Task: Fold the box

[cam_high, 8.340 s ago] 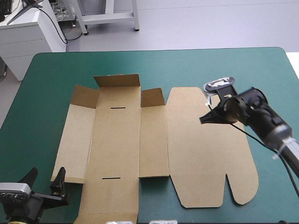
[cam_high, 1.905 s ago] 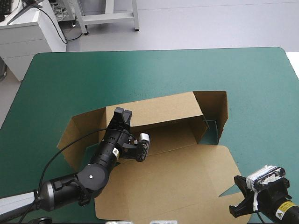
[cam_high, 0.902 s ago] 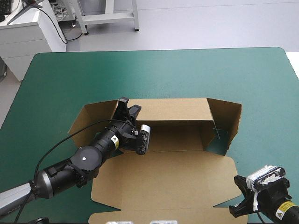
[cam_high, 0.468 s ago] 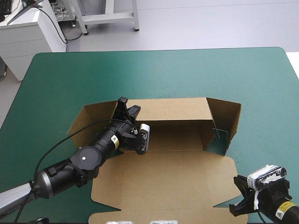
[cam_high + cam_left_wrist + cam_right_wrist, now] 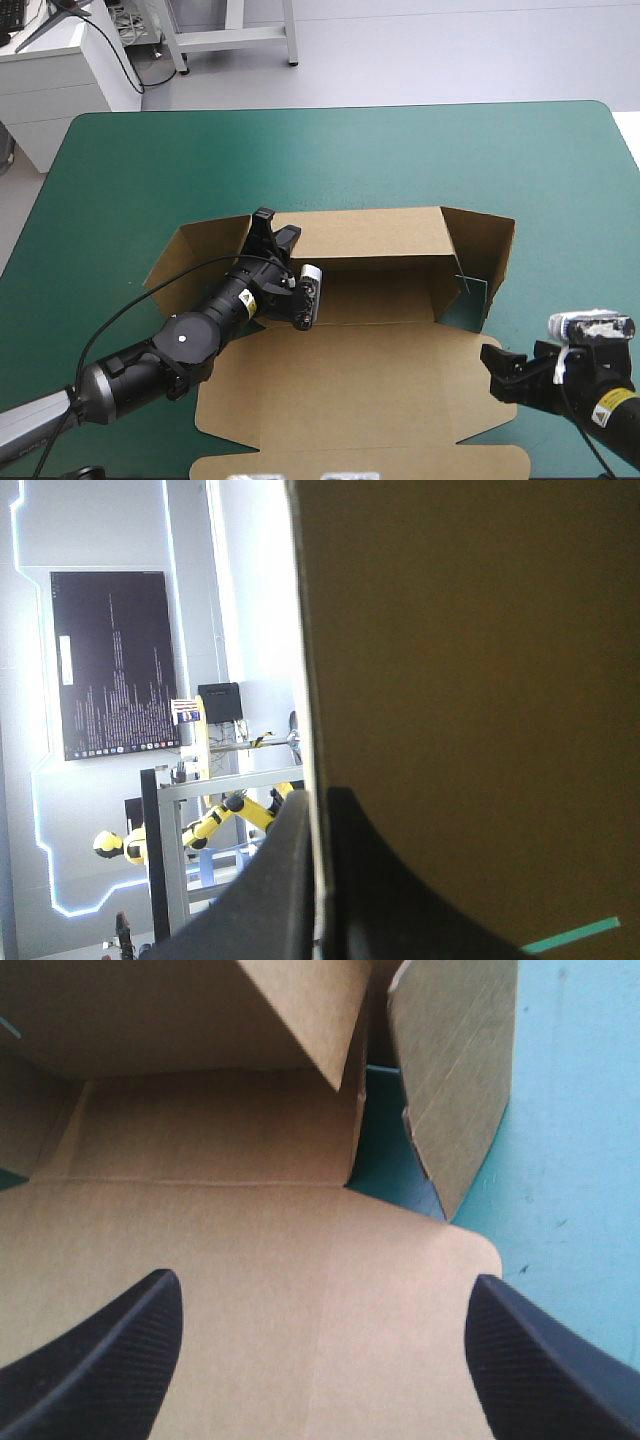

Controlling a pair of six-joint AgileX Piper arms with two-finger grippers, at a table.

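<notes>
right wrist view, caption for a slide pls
Open right pincer over the flat lid of the box, raised walls ahead

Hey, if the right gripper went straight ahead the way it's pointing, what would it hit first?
Most likely the flat lid, right under and ahead of the open right gripper. If it clears that, the raised far wall is next; depth is unclear.

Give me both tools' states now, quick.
Left tool: closed on the raised wall of the brown cardboard box.
Right tool: open, empty, above the box's flat lid.
</notes>
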